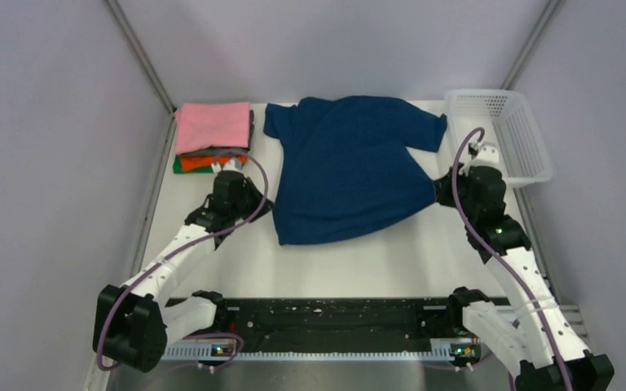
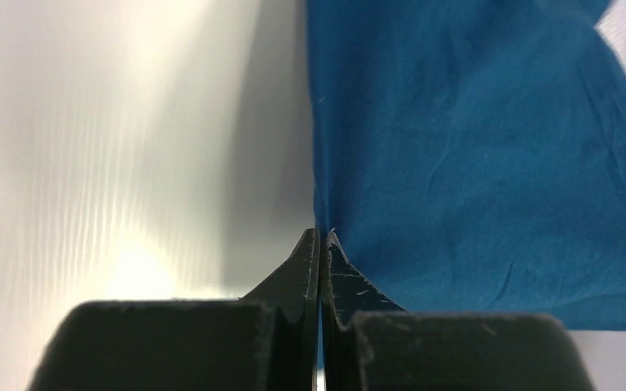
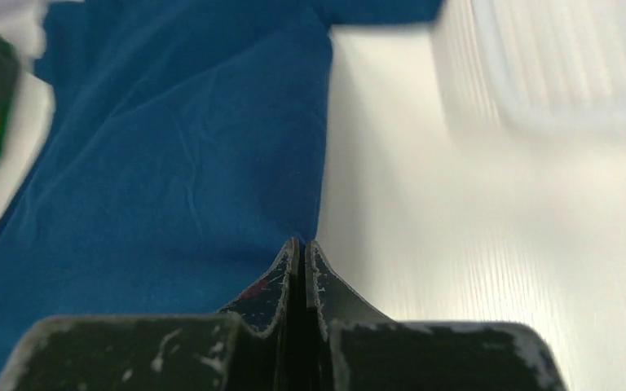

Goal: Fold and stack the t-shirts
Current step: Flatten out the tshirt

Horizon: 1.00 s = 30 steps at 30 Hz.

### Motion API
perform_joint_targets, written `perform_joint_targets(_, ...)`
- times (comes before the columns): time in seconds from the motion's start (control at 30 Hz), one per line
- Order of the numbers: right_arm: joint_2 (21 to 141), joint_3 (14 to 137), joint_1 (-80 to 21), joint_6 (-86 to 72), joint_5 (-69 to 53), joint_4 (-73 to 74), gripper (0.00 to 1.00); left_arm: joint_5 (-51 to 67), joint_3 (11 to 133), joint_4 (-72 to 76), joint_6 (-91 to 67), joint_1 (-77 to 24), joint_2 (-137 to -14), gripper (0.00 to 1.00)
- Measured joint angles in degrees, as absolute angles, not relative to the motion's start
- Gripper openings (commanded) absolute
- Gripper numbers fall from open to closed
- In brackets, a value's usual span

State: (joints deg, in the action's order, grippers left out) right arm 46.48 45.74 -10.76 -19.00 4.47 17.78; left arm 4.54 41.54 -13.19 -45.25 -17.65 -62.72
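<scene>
**A:** Shirt (image 1: 350, 167) first: where do we have it?

**B:** We have it held up off the table (image 1: 375, 261) by its near end, in the far middle. Its sleeves lie at the far end, one out to each side, and its hem is nearest our arms.

**A:** And our hands?

**B:** Our left hand (image 1: 267, 205) is at the shirt's left edge with its fingers pressed together. In the left wrist view we see a sliver of blue between them, so it is pinching the cloth. Our right hand (image 1: 438, 189) is at the right edge, also closed. In the top view the cloth draws to a point there, so we read it as gripping the shirt too.

**A:** What lies around it?

**B:** We see a stack (image 1: 212, 138) of folded shirts in the far left corner, just beside the left sleeve. It has pink on top, with grey, orange and green under it. A basket (image 1: 501, 134) stands in the far right corner, near the right sleeve. We cannot tell whether they touch.
</scene>
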Motion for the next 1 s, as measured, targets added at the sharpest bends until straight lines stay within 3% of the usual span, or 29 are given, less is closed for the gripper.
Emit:
perform_joint_targets(0.33, 37.3, 33.9, -11.1, -31.3, 7.3, 38.5, 0.00, 4.3, 29.4, -20.3, -55.9, -30.7, -60.9, 0.00)
perform_joint_targets(0.57, 39.1, 33.8, -11.2, -37.6, 10.1, 44.6, 0.05, 4.9, 24.6, -23.4, -61.9, -33.8, -61.5, 0.01)
perform_joint_targets(0.6, 39.6, 33.8, -11.2, -38.2, 10.5, 45.2, 0.12, 5.0, 24.7, -23.6, -62.0, -34.1, -61.5, 0.09)
perform_joint_targets(0.63, 39.7, 33.8, -11.2, -38.7, 10.7, 45.7, 0.25, 5.0, 25.0, -24.2, -62.2, -34.5, -61.5, 0.21)
perform_joint_targets(0.67, 39.7, 33.8, -11.2, -39.4, 11.0, 46.2, 0.45, 5.0, 25.3, -24.8, -62.2, -34.8, -61.5, 0.38)
perform_joint_targets(0.7, 39.5, 33.8, -11.2, -39.9, 11.4, 46.6, 0.75, 5.0, 25.9, -25.8, -62.3, -35.3, -61.5, 0.52)
perform_joint_targets(0.73, 39.2, 33.8, -11.2, -40.5, 11.8, 47.1, 0.96, 5.0, 26.7, -26.9, -62.3, -35.8, -61.5, 0.59)
perform_joint_targets(0.77, 38.7, 33.8, -11.2, -41.3, 12.1, 47.5, 0.98, 4.9, 27.5, -28.1, -62.0, -36.2, -61.5, 0.63)
perform_joint_targets(0.83, 37.2, 33.9, -11.2, -41.4, 12.8, 48.2, 0.99, 4.6, 29.7, -31.2, -61.9, -37.2, -61.5, 0.97)
perform_joint_targets(1.0, 34.1, 37.1, -11.2, -40.0, 14.0, 48.4, 0.99, -3.7, 39.6, -41.9, -60.2, -40.2, -60.1, 0.99)
